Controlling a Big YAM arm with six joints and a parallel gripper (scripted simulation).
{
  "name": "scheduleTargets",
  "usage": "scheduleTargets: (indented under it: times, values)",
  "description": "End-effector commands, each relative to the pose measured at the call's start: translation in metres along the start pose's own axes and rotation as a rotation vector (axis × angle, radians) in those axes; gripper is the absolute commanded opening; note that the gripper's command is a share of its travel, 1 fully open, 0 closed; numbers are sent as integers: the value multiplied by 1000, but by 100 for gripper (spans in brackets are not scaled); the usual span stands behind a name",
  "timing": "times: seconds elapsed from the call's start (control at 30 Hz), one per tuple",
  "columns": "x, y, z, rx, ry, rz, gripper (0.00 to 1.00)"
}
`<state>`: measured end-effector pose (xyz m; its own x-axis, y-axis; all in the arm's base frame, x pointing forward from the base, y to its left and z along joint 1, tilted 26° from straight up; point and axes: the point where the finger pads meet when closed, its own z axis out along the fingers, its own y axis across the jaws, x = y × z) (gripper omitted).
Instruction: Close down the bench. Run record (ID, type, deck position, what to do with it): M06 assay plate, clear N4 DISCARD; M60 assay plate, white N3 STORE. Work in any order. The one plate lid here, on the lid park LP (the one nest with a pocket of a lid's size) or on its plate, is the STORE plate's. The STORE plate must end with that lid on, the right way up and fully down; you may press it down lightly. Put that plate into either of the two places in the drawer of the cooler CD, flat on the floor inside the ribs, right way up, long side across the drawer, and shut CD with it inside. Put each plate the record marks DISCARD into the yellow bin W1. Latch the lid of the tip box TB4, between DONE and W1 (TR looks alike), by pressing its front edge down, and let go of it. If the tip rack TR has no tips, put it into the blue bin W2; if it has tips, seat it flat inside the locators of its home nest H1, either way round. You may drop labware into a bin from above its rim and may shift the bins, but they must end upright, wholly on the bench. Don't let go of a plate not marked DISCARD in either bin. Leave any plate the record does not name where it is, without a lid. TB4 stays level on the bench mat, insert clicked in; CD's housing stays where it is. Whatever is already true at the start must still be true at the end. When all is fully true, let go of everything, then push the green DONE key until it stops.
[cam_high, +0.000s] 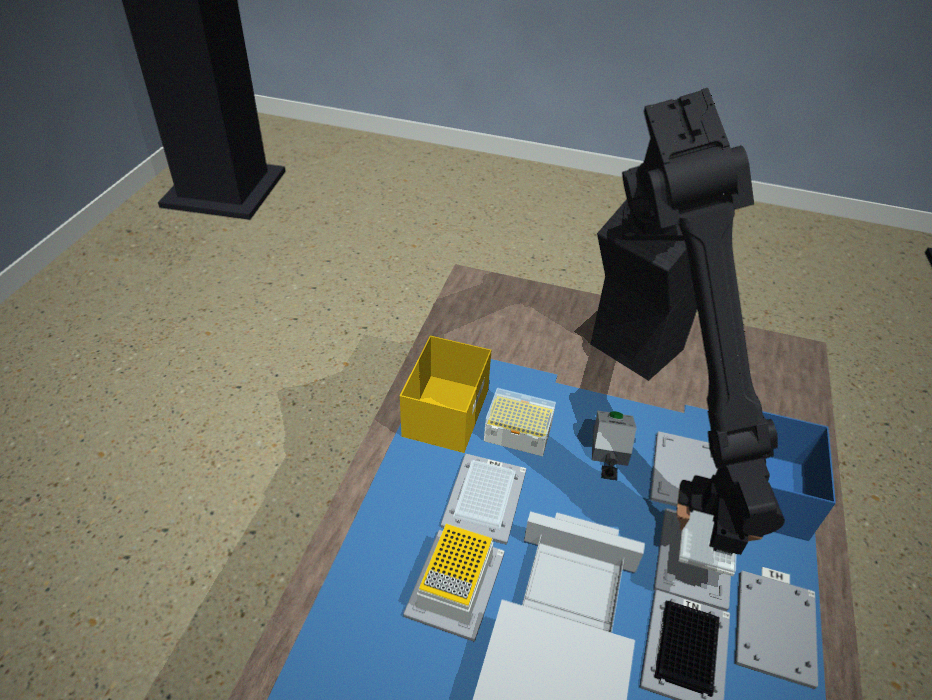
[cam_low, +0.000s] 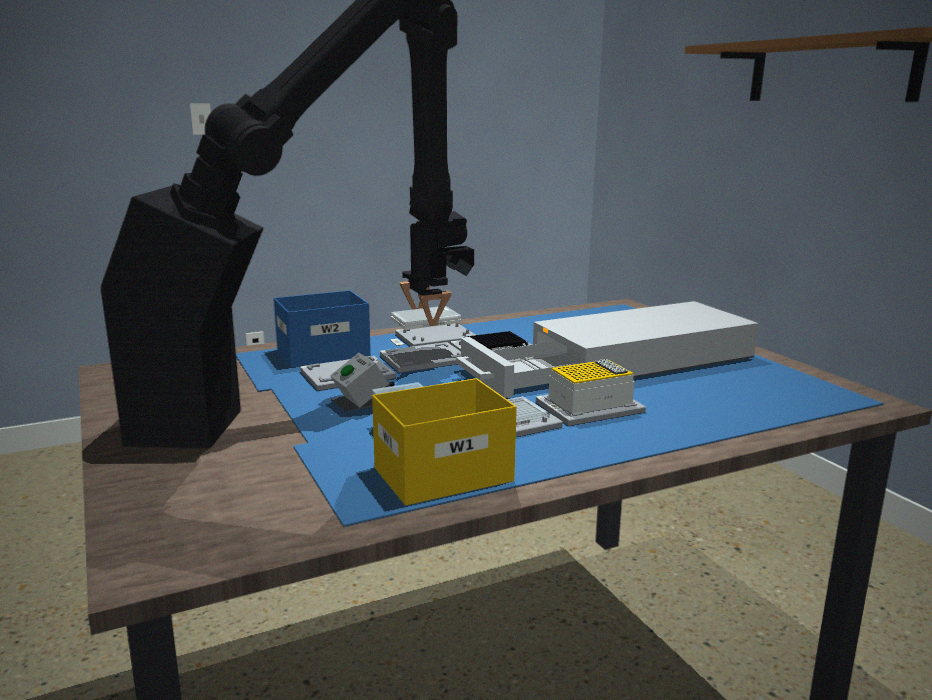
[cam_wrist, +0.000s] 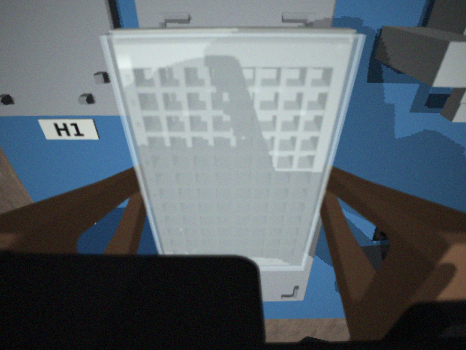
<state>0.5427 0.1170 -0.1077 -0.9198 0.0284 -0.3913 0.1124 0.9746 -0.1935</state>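
My gripper (cam_high: 704, 544) (cam_low: 426, 305) (cam_wrist: 233, 173) is shut on the white assay plate (cam_high: 709, 548) (cam_low: 421, 314) (cam_wrist: 230, 125) across its short sides. A clear lid lies on the plate. I hold it level, a little above its grey nest (cam_high: 678, 583) (cam_low: 430, 336). The clear plate (cam_high: 484, 491) sits in its nest on the left. The cooler CD (cam_high: 553, 659) (cam_low: 647, 335) has its drawer (cam_high: 574, 580) (cam_low: 493, 366) pulled open and empty. The tip box TB4 (cam_high: 518, 418) stands beside the yellow bin W1 (cam_high: 444, 391) (cam_low: 444, 444).
The tip rack TR (cam_high: 454, 565) (cam_low: 591, 384), holding some tips, stands at the front left. A black plate (cam_high: 685, 648) lies beside the bare nest H1 (cam_high: 776, 629) (cam_wrist: 45, 55). The blue bin W2 (cam_high: 809, 474) (cam_low: 322, 327), the empty lid park (cam_high: 678, 463) and the DONE key (cam_high: 614, 435) (cam_low: 348, 369) stand nearby.
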Motion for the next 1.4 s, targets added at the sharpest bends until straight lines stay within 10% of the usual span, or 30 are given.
scheduleTargets:
  times: [0.0,1.37]
  values:
    - [-5,8,-18,-8,-18,4,0]
    - [-4,7,-67,-9,-18,5,0]
